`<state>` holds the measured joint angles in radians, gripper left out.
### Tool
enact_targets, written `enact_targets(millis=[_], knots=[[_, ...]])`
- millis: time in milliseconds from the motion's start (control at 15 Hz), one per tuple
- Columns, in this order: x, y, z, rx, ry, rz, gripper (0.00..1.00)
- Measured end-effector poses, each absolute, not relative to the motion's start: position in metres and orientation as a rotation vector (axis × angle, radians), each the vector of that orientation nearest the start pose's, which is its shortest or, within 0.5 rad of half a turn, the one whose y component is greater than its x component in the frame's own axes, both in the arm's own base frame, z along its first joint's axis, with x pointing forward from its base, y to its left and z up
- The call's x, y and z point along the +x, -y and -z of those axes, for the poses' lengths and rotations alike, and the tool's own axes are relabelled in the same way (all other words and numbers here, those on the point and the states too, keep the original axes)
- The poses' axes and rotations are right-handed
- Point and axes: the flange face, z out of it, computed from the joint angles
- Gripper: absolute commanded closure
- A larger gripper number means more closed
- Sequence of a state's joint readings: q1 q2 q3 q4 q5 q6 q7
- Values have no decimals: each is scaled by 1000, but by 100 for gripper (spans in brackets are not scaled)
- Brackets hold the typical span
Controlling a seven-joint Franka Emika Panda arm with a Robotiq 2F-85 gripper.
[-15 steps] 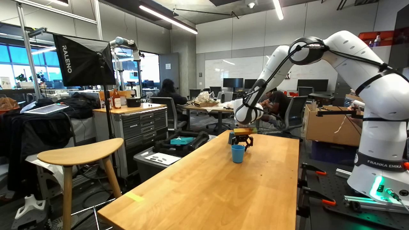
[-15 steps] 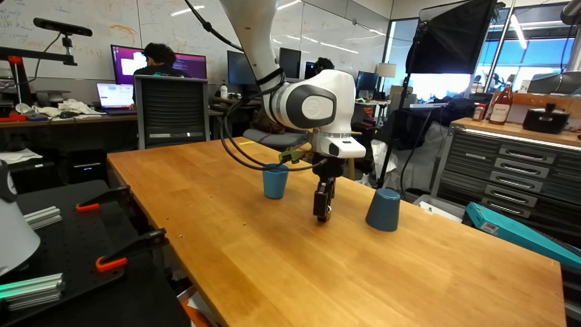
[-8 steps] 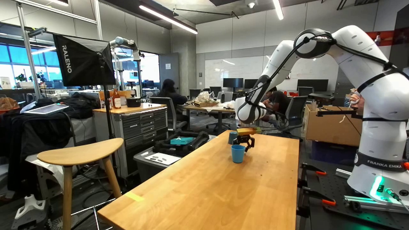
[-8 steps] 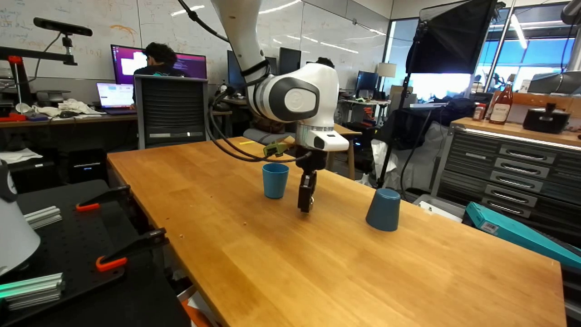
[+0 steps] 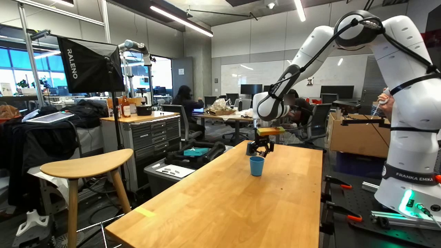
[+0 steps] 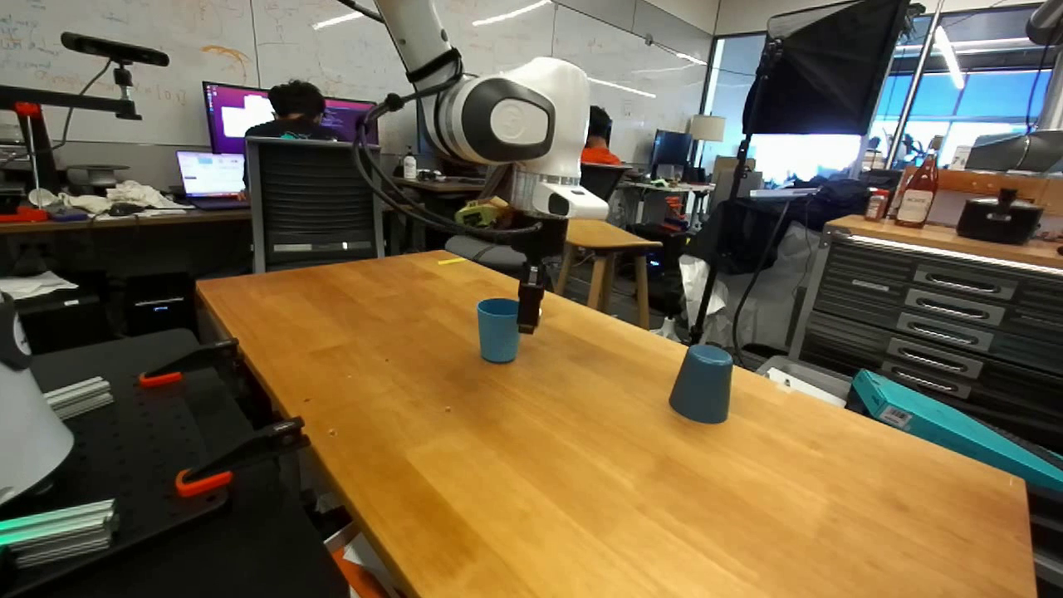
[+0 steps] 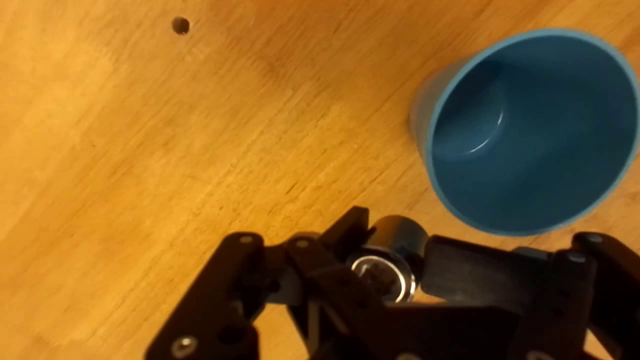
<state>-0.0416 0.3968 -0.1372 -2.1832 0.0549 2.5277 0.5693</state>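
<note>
Black, jointed fingers (image 7: 470, 270) hang above a honey-coloured wooden bench (image 6: 631, 507), closed on a short, shiny metallic cylinder (image 7: 400, 234) with a bright ring at its end — the wrist view shows it pinched between them, too blurred to name further. Just beside it stands a light-blue, tapered, plastic-looking cup (image 7: 545, 135), upright with its mouth up, about midway between the bench's two long edges; in the wrist view a narrow strip of wood separates the cylinder from the cup's rim, but whether the fingers touch the cup I cannot tell. A darker blue tapered cup (image 6: 702, 386) stands upside down, well apart from the upright one and close to one long edge of the bench. Two black, orange-tipped clamps (image 6: 267, 440) line the opposite long edge — the one nearest the robot's base (image 5: 396, 189). A strip of yellow tape (image 5: 145, 212) marks a corner of the bench, and a pale wooden stool (image 5: 88, 163) stands near it. From above, the white-and-grey robot arm (image 6: 507, 116) reaches down across the bench.
</note>
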Motion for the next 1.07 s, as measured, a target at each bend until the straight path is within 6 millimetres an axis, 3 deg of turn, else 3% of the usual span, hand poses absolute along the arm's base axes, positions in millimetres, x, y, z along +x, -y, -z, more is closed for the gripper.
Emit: enact_targets(millis=[267, 467, 1067], knots=[[541, 93, -233, -2935, -1170, -77, 91], [540, 87, -244, -2940, -1133, -91, 91], [549, 63, -213, -2904, -1094, -171, 88]])
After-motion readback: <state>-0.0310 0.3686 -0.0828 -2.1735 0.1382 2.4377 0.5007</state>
